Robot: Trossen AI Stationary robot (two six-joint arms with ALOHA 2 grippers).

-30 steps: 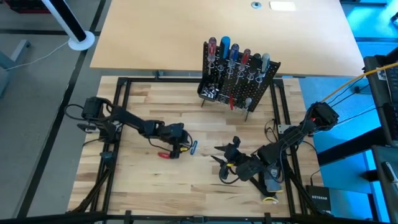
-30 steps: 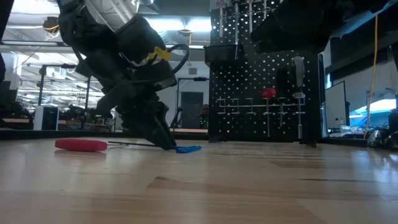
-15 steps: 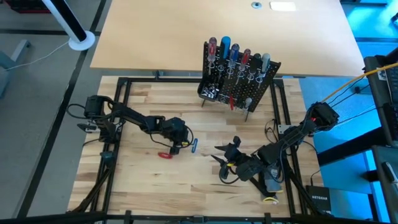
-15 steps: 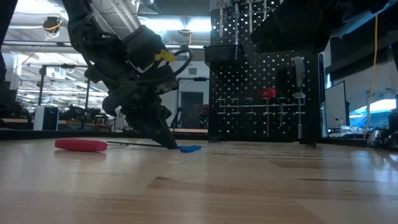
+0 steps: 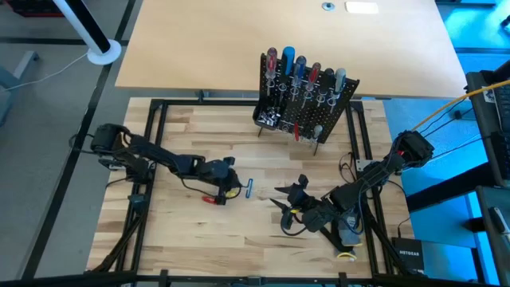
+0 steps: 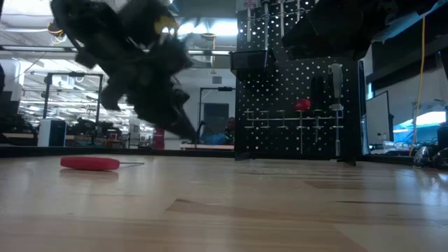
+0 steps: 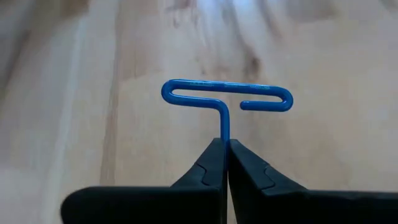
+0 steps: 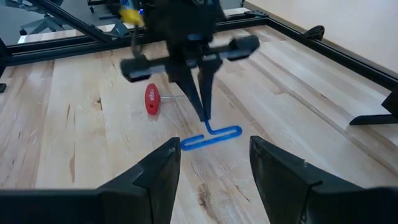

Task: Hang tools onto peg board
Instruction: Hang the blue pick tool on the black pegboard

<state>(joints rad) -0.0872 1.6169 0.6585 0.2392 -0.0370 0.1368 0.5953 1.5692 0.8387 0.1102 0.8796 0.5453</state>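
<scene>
My left gripper (image 7: pixel 224 142) is shut on a blue T-handle tool (image 7: pixel 227 96) over the middle of the table, also seen as the blue tool (image 8: pixel 211 138) in the right wrist view and the blue tool (image 5: pixel 248 188) from above. A red-handled screwdriver (image 5: pixel 211 198) lies flat on the wood beside it. The black peg board (image 5: pixel 307 96) stands at the far edge on thin legs, with several tools hanging in its rings. My right gripper (image 8: pixel 214 180) rests open at the near right of the table. My left gripper pinches the blue tool's thin shaft (image 7: pixel 224 127) just behind its looped handle, between the two fingertips. The fingers (image 8: pixel 203 106) come from above, slanting down, and lie along the shaft. The handle (image 8: pixel 214 137) hangs below the fingertips, lifted clear of the wood.
A black-and-grey glove (image 5: pixel 344 231) and cables lie by the right arm at the near right. A black frame (image 5: pixel 159 104) borders the wooden tabletop. Bare wood (image 5: pixel 239 143) stretches between the left gripper and the peg board.
My left gripper has shut on the blue tool, risen from the table and tipped. The blue tool, which lay with its handle on the wood, is now lifted clear. The red screwdriver has stayed where it was.
</scene>
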